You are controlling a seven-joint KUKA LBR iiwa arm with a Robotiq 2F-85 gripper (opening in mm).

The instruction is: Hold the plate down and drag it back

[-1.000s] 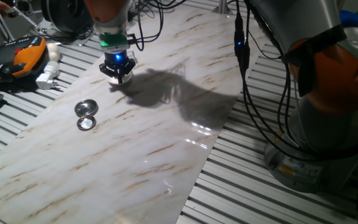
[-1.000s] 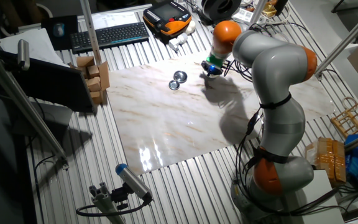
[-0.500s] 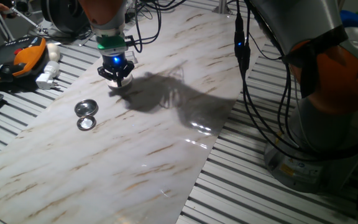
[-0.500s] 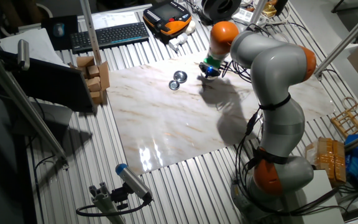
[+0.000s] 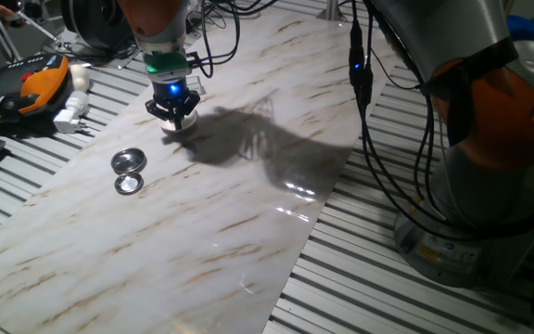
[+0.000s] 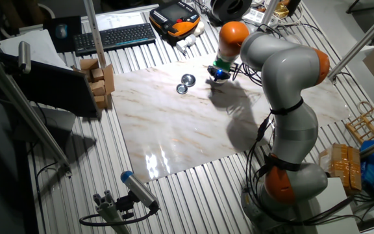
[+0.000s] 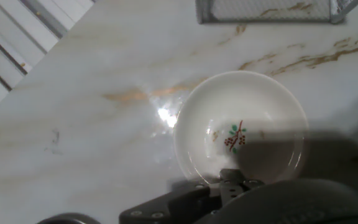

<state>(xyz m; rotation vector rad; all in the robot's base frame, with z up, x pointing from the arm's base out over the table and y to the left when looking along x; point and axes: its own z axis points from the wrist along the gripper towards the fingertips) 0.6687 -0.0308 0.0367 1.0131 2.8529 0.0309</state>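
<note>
The tool [image 5: 173, 113] stands low over the marbled worktop [image 5: 211, 213], near its far edge, with slatted metal just beyond; its fingers are together. The plate [image 7: 240, 138] lies directly below it in the hand view, white with a small red-and-green sprig at its centre, the tool's dark body overlapping its near rim. Bare marble stretches toward the near side. Two metal discs [image 5: 129, 171] sit off to one side. No writing is readable.

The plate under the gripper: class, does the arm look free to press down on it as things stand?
Probably yes. In the hand view the plate lies directly below the gripper, nothing lying on it, with the two metal discs well aside.
</note>
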